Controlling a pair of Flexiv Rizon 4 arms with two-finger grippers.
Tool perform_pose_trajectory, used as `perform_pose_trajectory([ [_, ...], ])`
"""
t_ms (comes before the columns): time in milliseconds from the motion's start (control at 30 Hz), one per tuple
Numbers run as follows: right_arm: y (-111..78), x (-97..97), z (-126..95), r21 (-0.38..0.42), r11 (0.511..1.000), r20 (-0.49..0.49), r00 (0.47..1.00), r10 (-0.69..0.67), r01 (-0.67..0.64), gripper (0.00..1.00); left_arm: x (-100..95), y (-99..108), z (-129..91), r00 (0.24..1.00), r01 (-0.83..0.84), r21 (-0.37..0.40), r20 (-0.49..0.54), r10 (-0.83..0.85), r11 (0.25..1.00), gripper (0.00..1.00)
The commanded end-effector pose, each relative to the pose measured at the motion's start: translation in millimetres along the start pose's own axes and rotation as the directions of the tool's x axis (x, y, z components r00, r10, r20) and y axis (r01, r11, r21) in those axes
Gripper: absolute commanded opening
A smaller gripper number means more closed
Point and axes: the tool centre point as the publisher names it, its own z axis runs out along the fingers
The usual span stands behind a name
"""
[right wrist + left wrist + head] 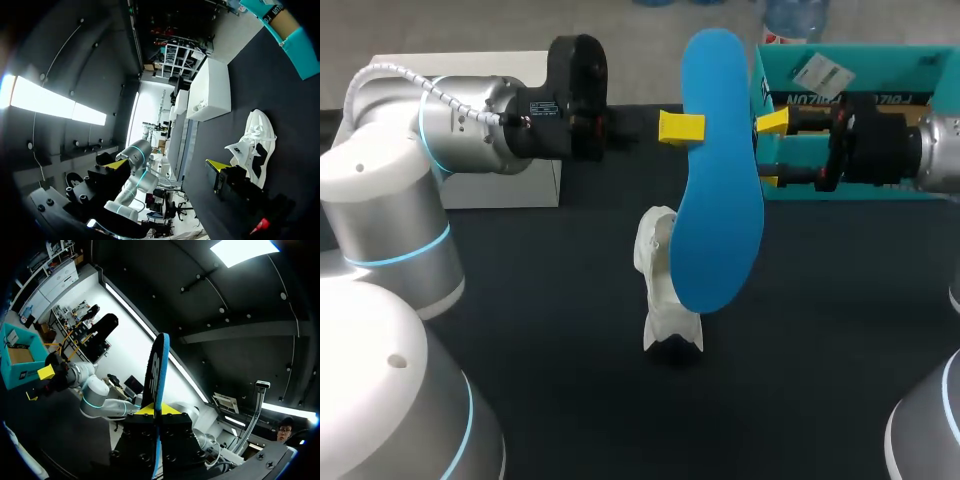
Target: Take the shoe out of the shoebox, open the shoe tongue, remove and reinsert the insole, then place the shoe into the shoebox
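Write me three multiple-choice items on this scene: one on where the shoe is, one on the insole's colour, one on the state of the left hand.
1. Where is the shoe?
A. in the shoebox
B. on the table
C. in the right hand

2. What colour is the insole?
A. blue
B. red
C. white

3. What is the state of the left hand?
A. open and empty
B. shut on the insole
C. shut on the shoe

Answers:
1 B: the white shoe rests on the dark table, apart from the teal shoebox.
2 A: the insole held up over the shoe is plainly blue.
3 B: in the left wrist view the insole stands edge-on between the two yellow tips, which touch it from both sides.
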Motion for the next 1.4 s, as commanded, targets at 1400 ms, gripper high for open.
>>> perform_pose_trajectory([
  [1400,-0.1,0.0,1.1,-0.001,1.0,0.002,1.0,0.001,-0.001,1.0,-35.0,27.0,-31.3,0.556,-0.798,-0.298,-0.032,0.83,0.524,0.0],
])
